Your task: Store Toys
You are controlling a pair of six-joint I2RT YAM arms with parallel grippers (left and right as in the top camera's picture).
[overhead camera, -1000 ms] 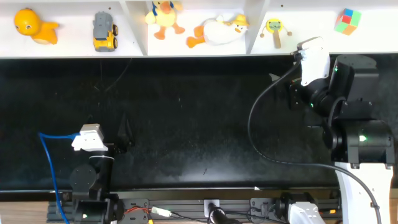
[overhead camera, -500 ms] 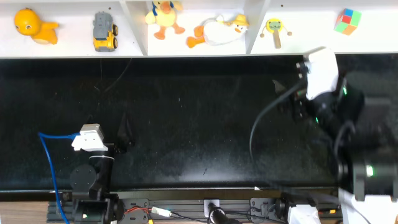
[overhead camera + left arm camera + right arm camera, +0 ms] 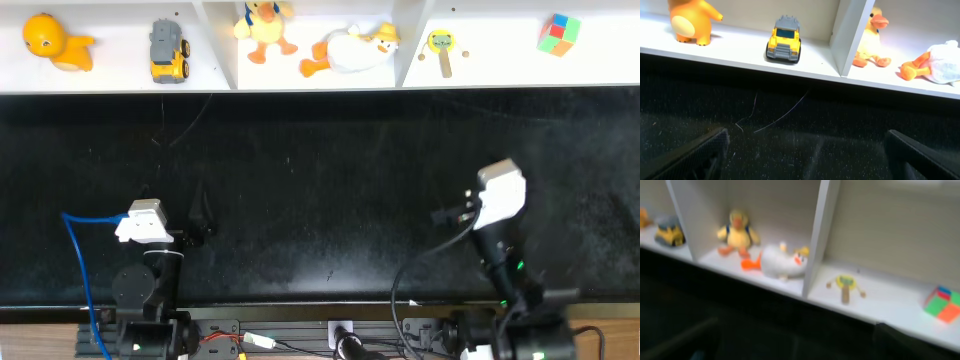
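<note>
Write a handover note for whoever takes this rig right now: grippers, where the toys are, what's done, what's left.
Left gripper: open, holding nothing, over the black mat, left side.
Right gripper: open, holding nothing, over the mat's right side.
White shelf, left bay: orange plastic dinosaur, yellow and grey toy truck.
Middle bay: yellow plush duck upright, white plush goose lying down.
Right bay: green rattle with wooden handle, multicoloured cube.
Done: all six toys are shelved.
Left: probably only parking the arms.
</note>
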